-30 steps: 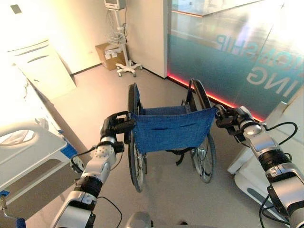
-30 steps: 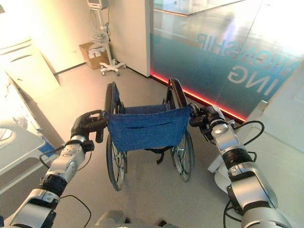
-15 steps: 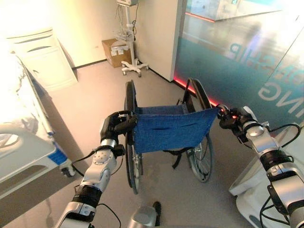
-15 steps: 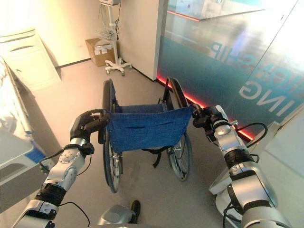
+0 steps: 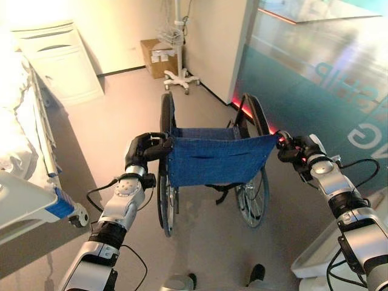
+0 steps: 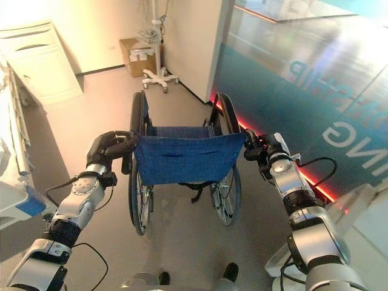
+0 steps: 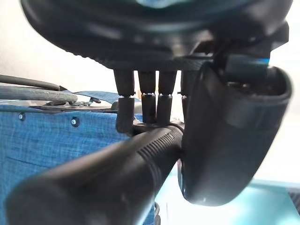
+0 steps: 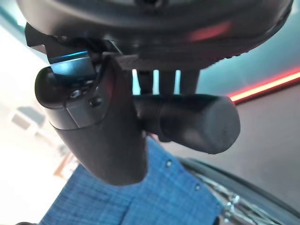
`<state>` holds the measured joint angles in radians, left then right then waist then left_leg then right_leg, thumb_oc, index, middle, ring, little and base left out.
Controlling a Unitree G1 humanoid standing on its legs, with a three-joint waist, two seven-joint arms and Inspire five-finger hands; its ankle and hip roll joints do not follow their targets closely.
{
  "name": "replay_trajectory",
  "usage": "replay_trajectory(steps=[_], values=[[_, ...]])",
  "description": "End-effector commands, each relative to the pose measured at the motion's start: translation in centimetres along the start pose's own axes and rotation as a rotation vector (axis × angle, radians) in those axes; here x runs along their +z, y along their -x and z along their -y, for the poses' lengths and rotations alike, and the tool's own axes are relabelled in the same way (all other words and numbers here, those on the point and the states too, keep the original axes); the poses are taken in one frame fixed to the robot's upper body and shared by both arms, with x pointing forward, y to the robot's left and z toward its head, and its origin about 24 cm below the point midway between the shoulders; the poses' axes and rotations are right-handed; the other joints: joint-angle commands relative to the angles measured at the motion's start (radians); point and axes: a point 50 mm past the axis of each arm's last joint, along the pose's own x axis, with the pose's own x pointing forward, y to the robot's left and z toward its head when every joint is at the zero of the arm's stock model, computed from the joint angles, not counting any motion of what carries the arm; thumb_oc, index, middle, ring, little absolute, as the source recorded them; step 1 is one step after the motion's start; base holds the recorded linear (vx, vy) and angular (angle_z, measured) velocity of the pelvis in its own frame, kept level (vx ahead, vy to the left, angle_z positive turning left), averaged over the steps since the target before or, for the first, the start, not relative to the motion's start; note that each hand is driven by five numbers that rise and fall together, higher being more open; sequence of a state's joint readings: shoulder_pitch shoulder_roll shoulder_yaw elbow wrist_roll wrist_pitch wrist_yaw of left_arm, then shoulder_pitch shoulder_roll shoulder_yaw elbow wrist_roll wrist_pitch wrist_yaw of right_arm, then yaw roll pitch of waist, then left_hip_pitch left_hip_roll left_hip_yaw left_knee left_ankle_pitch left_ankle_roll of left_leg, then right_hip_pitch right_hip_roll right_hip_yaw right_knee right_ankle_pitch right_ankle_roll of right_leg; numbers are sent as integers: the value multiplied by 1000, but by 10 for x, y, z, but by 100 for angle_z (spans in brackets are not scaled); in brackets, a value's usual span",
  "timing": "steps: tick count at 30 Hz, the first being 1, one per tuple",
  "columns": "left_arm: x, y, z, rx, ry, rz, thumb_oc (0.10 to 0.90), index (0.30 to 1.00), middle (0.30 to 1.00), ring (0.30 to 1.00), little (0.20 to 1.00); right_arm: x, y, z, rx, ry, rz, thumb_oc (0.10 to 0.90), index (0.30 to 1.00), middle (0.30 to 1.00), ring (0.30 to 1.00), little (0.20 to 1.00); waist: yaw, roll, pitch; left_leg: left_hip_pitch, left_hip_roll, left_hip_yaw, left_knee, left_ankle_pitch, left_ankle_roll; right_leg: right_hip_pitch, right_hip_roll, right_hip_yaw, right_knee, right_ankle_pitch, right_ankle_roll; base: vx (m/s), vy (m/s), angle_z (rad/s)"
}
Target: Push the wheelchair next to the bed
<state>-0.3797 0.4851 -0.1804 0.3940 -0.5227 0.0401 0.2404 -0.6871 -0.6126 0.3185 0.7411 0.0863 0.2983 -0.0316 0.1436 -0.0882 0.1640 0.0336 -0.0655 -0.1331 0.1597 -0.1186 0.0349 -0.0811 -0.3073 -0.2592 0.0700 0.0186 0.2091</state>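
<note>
The wheelchair stands on the floor in the middle of the room, its blue fabric back facing the robot and its seat and wheels pointing to the far side, toward the far wall. Its two push handles stick out toward the near side, and each is held: the left hand has its fingers and thumb curled round the left push handle, and the right hand is wrapped in the same way round the right push handle. Both arms reach forward from the near corners, forearms raised and converging on the chair's back. The bed lies along the left side, apart from the wheelchair, with open floor between them.
</note>
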Motion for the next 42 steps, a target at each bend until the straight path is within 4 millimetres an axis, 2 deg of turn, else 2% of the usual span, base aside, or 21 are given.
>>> replay_trajectory(steps=[1, 2, 3, 5, 6, 9, 10, 11, 14, 15, 20, 24, 27, 28, 30, 33, 35, 36, 37, 40, 42], values=[[-24, 14, -10, 10, -89, -91, 400, 300, 300, 300, 300, -8, 5, -16, 142, 203, -36, 400, 300, 300, 300, 300, 43, 18, 24, -60, 98, 99, 122, -45, -46, -10, 32, -14, 110, 25, -28, 361, -374, 79], [-28, 17, -12, 34, -81, -98, 400, 300, 300, 300, 300, -6, 7, -12, 151, 219, -13, 400, 300, 300, 300, 300, 31, 16, 26, -47, 149, 125, 135, -6, -70, -3, 49, -39, 135, -4, -51, 269, -273, 66], [-29, 18, -12, 35, -80, -100, 400, 300, 300, 300, 300, -7, 7, -12, 153, 223, -13, 400, 300, 300, 300, 300, 29, 18, 27, -47, 159, 129, 140, 5, -74, 2, 53, -46, 136, -9, -58, 289, -330, 69], [-30, 19, -12, 56, -60, -95, 400, 300, 300, 300, 300, -10, 7, -11, 168, 251, 5, 400, 300, 300, 300, 300, 19, 21, 29, -58, 214, 154, 177, 82, -90, 26, 77, -79, 141, -35, -95, 262, -363, 50], [-31, 18, -7, 54, -41, -83, 400, 300, 300, 300, 300, -13, 6, -11, 156, 271, 21, 400, 300, 300, 300, 300, 14, 22, 38, -76, 239, 176, 217, 121, -89, 55, 110, -96, 144, -64, -126, 262, -390, 34], [-32, 17, 0, 27, -32, -81, 400, 300, 300, 300, 300, -16, 6, -6, 125, 275, 22, 400, 300, 300, 300, 300, 1, 23, 35, -68, 257, 229, 211, 137, -95, 77, 123, -142, 149, -91, -150, 227, -291, 79], [-36, 16, 5, 13, -29, -88, 400, 300, 300, 300, 300, -19, 6, -4, 116, 276, 18, 400, 300, 300, 300, 300, -6, 30, 31, -45, 263, 259, 215, 113, -110, 92, 134, -164, 165, -123, -152, 272, -296, 67], [-36, 16, 6, 8, -30, -90, 400, 300, 300, 300, 300, -20, 6, -3, 114, 273, 15, 400, 300, 300, 300, 300, -7, 30, 31, -42, 261, 264, 212, 111, -110, 94, 136, -170, 164, -126, -154, 305, -299, 112], [-42, 16, 14, 5, -36, -110, 400, 300, 300, 300, 300, -17, 4, -4, 128, 265, 26, 400, 300, 300, 300, 300, 10, 39, 29, -21, 159, 258, 133, 61, -98, 134, 177, -187, 143, -137, -156, 235, -187, 76], [-43, 18, 16, 3, -37, -111, 400, 300, 300, 300, 300, -15, 3, -5, 126, 263, 27, 400, 300, 300, 300, 300, 16, 41, 31, -27, 144, 266, 113, 66, -100, 151, 188, -187, 134, -142, -157, 209, -123, 20], [-47, 23, 16, 0, -39, -103, 400, 300, 300, 300, 300, -14, 1, -15, 138, 253, 30, 400, 300, 300, 300, 300, 72, 66, 49, -164, 79, 344, -15, 178, -119, 258, 265, -186, 67, -175, -168, 220, -108, 16], [-50, 30, 3, 7, -46, -102, 400, 300, 300, 300, 300, -17, 2, -24, 168, 274, 26, 400, 300, 300, 300, 300, 115, 83, 40, -173, 78, 325, -119, 248, -118, 299, 291, -191, 78, -212, -177, 276, 13, -38], [-50, 33, -2, 19, -52, -101, 400, 300, 300, 300, 300, -14, 2, -24, 178, 278, 38, 400, 300, 300, 300, 300, 133, 76, 32, -166, 86, 314, -122, 232, -108, 312, 287, -196, 87, -230, -181, 240, 82, -65], [-51, 33, -4, 25, -53, -108, 400, 300, 300, 300, 300, -13, 1, -23, 190, 269, 36, 400, 300, 300, 300, 300, 140, 61, 27, -175, 77, 319, -62, 174, -87, 311, 272, -204, 101, -234, -178, 197, 85, -27], [-49, 31, -6, 17, -66, -102, 400, 300, 300, 300, 300, -14, 2, -22, 195, 263, 31, 400, 300, 300, 300, 300, 139, 46, 29, -192, 78, 334, 11, 125, -69, 304, 253, -203, 132, -241, -172, 254, 96, -5], [-49, 31, -10, 27, -89, -100, 400, 300, 300, 300, 300, -16, 3, -23, 204, 236, 39, 400, 300, 300, 300, 300, 149, 31, 21, -180, 55, 326, 3, 104, -32, 308, 225, -205, 237, -253, -153, 261, 110, 6], [-46, 29, -13, 26, -115, -95, 400, 300, 300, 300, 300, -19, 5, -26, 205, 215, 47, 400, 300, 300, 300, 300, 151, 16, 9, -162, 20, 314, -31, 107, 2, 286, 178, -206, 402, -170, -86, 241, 168, -12], [-46, 29, -13, 24, -121, -93, 400, 300, 300, 300, 300, -21, 7, -27, 204, 204, 48, 400, 300, 300, 300, 300, 140, 17, 8, -143, 2, 303, -50, 107, 16, 239, 150, -182, 496, -96, -43, 194, 170, -5], [-46, 29, -14, 22, -119, -91, 400, 300, 300, 300, 300, -23, 8, -27, 203, 204, 51, 400, 300, 300, 300, 300, 131, 33, 5, -136, 10, 293, -61, 124, 22, 190, 140, -168, 511, -32, -44, 190, 121, 0], [-45, 26, -12, 22, -119, -86, 400, 300, 300, 300, 300, -20, 6, -29, 199, 206, 63, 400, 300, 300, 300, 300, 104, 70, 25, -89, 31, 256, -75, 127, 3, 109, 113, -139, 394, -26, -64, 186, -99, 9], [-41, 20, -10, 9, -136, -84, 400, 300, 300, 300, 300, -18, 3, -28, 187, 182, 58, 400, 300, 300, 300, 300, 89, 82, 42, -48, 43, 239, -83, 110, -6, 67, 83, -134, 279, 18, -71, 206, -272, 2]])
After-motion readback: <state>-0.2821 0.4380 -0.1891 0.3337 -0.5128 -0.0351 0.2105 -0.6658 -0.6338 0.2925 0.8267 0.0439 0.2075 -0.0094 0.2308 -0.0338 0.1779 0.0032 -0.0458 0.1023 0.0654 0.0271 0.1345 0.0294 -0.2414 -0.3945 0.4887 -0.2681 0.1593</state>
